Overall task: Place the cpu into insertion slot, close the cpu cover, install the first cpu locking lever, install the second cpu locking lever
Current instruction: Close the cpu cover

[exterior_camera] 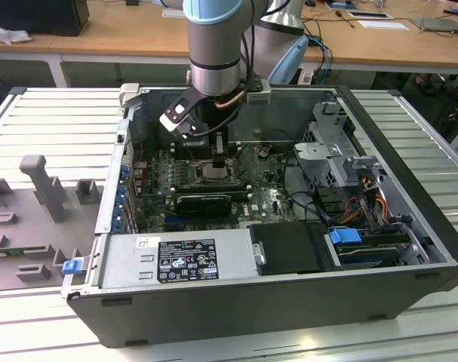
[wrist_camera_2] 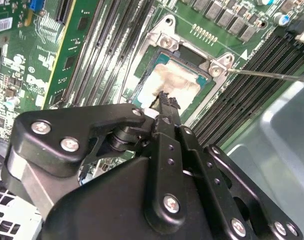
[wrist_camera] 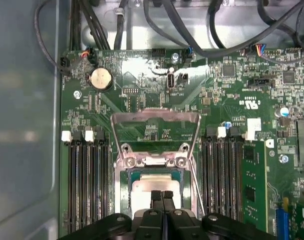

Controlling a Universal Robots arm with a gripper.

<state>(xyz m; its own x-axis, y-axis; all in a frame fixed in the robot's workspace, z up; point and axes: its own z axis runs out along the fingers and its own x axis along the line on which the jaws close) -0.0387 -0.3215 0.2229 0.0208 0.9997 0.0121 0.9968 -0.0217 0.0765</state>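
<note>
The arm reaches down into the open computer case (exterior_camera: 289,302), which lies on a slatted grey surface (exterior_camera: 410,121). In both wrist views the two black fingers (wrist_camera: 156,200) (wrist_camera_2: 168,107) are pressed together with nothing between them, their tips poised right over the cpu (wrist_camera: 149,184) (wrist_camera_2: 164,80); whether they touch it I cannot tell. The cpu lies flat inside the insertion slot (wrist_camera: 127,182) on the green motherboard (wrist_camera: 232,85), between banks of black memory slots (wrist_camera: 86,185). The cpu cover (wrist_camera: 154,117) is swung open, board visible through its window. A thin locking lever (wrist_camera_2: 272,76) juts out unlatched from one corner of the slot
</note>
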